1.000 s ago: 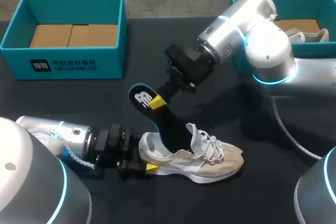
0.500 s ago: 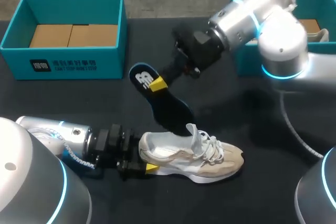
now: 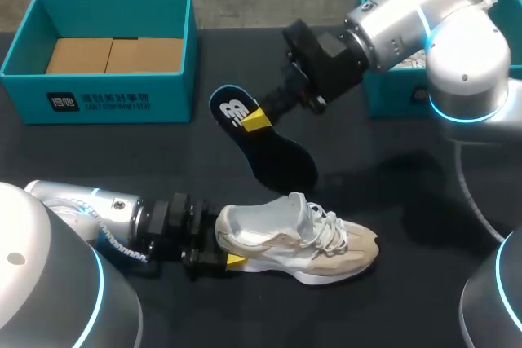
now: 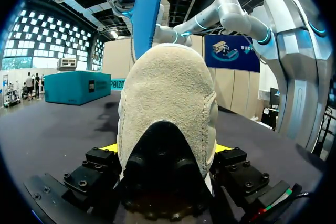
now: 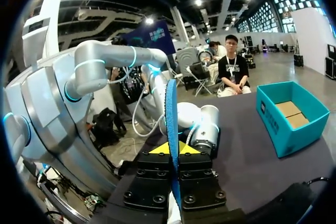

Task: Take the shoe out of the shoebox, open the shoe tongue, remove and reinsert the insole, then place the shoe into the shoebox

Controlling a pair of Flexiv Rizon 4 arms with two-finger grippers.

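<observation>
Bracing the beige sneaker point(image 3: 298, 238) near the table's point(image 3: 391, 177) front edge, the left gripper point(image 3: 223, 248) clamps its heel so it lies steady, while the right gripper point(image 3: 257, 117), pinched on the dark blue insole point(image 3: 273, 152), holds it clear above mid-table, seemingly for reinsertion.

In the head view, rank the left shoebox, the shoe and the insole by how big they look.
1. left shoebox
2. shoe
3. insole, smallest even though raised nearer the camera
</observation>
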